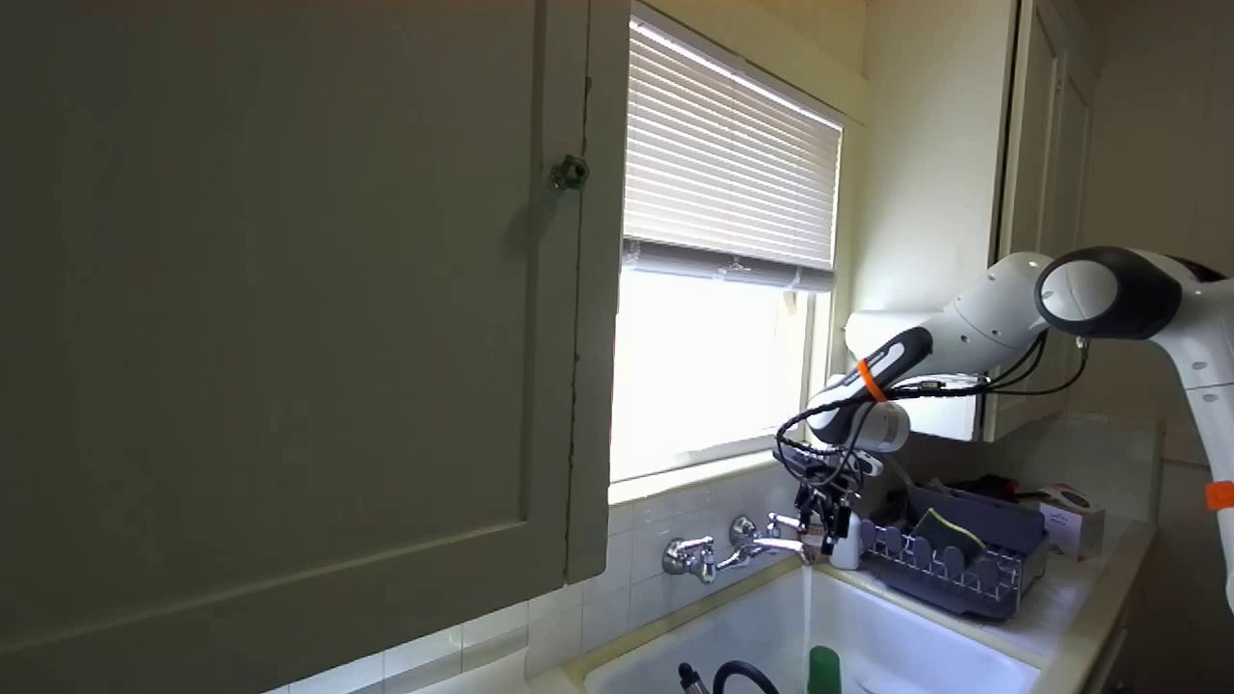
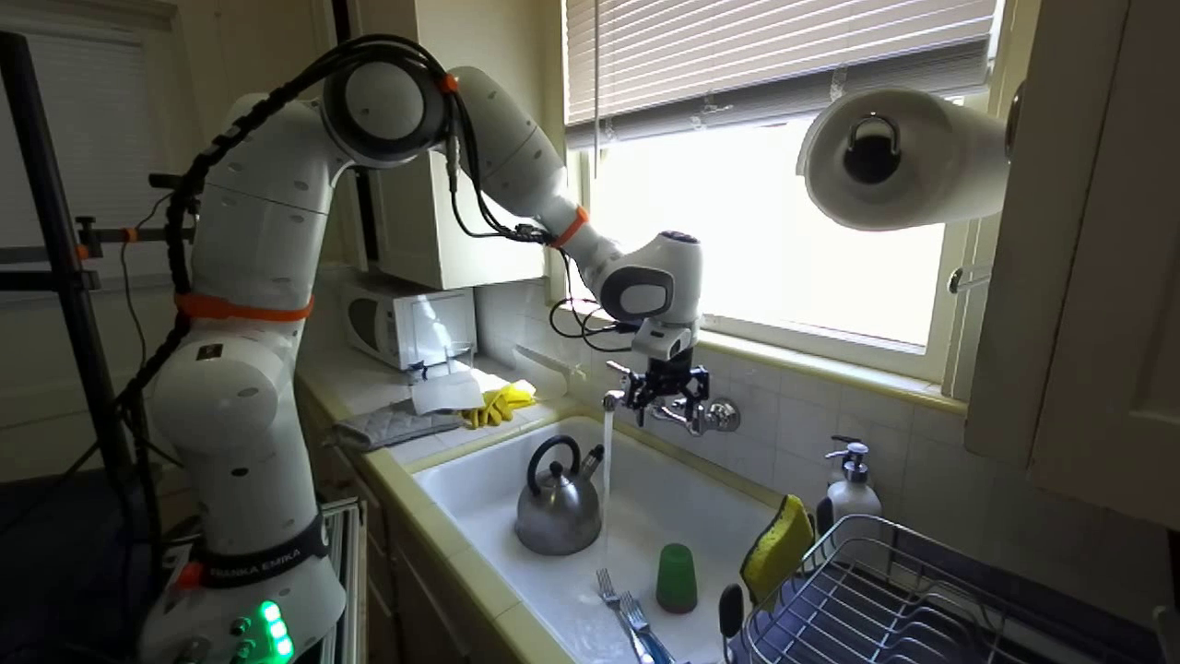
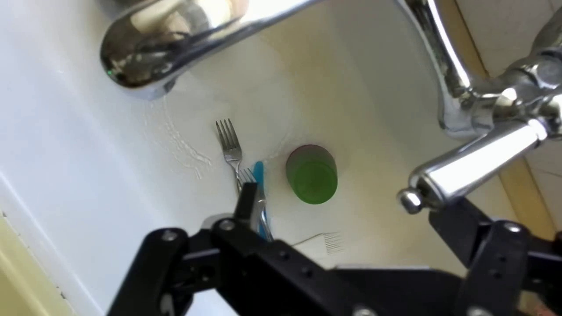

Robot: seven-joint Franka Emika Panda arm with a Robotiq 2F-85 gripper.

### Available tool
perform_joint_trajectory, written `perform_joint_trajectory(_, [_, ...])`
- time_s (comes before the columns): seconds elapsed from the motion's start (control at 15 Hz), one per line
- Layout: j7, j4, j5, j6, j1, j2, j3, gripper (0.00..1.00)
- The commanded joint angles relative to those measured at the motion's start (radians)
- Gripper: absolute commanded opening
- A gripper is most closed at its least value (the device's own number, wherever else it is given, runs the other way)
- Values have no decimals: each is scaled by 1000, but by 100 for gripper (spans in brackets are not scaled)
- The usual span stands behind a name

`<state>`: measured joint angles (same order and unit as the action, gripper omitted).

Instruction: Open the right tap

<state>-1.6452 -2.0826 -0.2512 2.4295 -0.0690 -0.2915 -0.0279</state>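
The right tap is a shiny chrome lever at the right of the wrist view, ending in a small knob. It also shows in an exterior view, just beside the gripper. My gripper is open, with nothing between its fingertips. Its right fingertip lies under the lever's end in the wrist view; I cannot tell whether they touch. In both exterior views the gripper hangs at the faucet, fingers down. The chrome spout crosses the wrist view's top left. Water runs from it.
The left chrome handle sits on the faucet's far side. The white sink below holds a kettle, a green cup and several forks. A dish rack, sponge and soap bottle stand beside it.
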Motion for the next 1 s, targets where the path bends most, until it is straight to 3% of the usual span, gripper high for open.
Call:
perform_joint_trajectory(0.0, [-49,-134,25,20,-8,121,-14,100])
perform_joint_trajectory(0.2, [43,-203,68,-24,4,225,-7,100])
perform_joint_trajectory(0.6, [389,-294,71,-209,31,426,12,100])
perform_joint_trajectory(0.87, [606,-323,65,-273,32,497,21,100])
perform_joint_trajectory(0.93, [520,-284,56,-255,41,449,31,100])
